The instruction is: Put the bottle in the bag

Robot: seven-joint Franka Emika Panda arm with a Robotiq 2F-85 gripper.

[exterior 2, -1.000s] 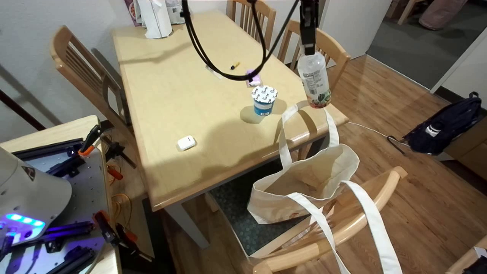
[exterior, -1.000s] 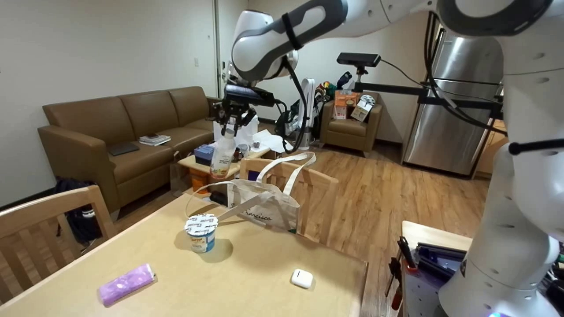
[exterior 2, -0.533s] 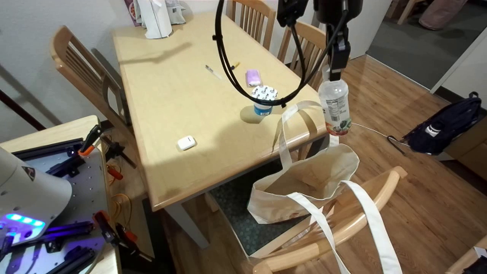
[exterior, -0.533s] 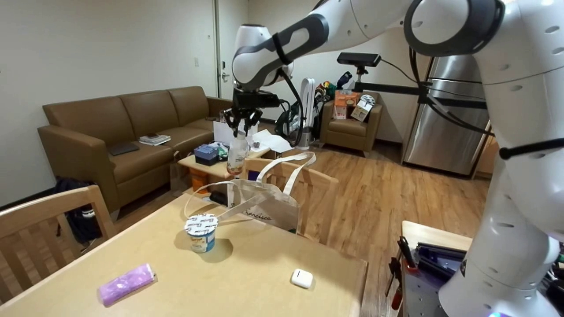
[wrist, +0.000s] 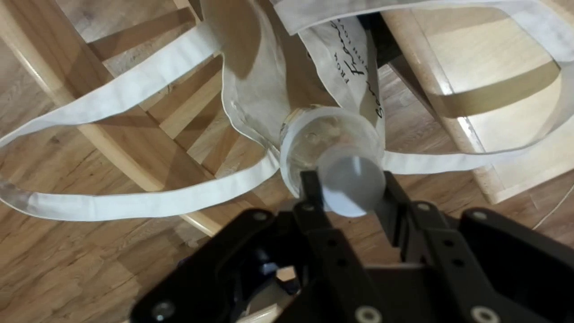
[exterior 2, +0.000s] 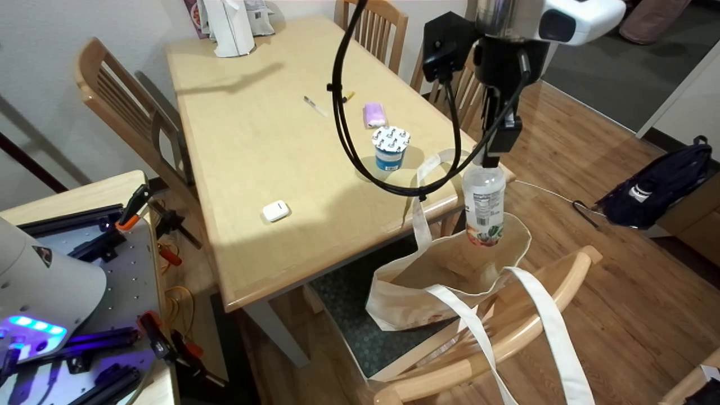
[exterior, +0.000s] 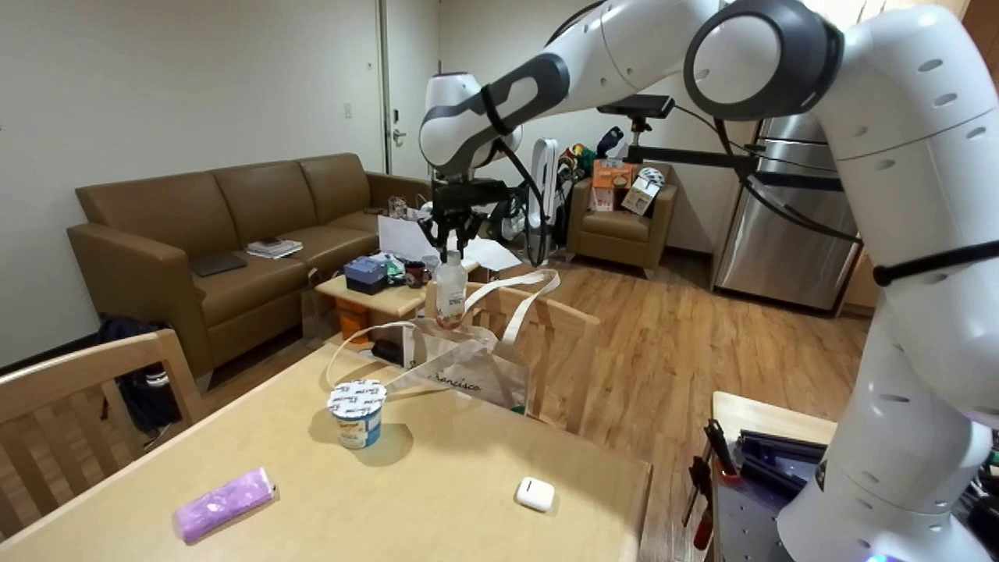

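Gripper (wrist: 350,185): grasping plastic bottle (exterior 2: 485,207) by its top
Canvas tote (exterior 2: 408,301): rim may snag the bottle if lowered off-centre

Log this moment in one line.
gripper: holds bottle | bottle: upright, near mouth of bag | bag: open | release: not yet

Indoor light, fairly even. In both exterior views the cup (exterior: 357,415) casts soft shadows on two sides. In an exterior view a broad, soft-edged shadow falls across the near end of the table (exterior 2: 264,135); blue lights (exterior 2: 39,325) glow, violet cast nearby. Wrist view: glare streak on bottle cap (wrist: 352,186); gripper (wrist: 350,190) dark, out of focus.
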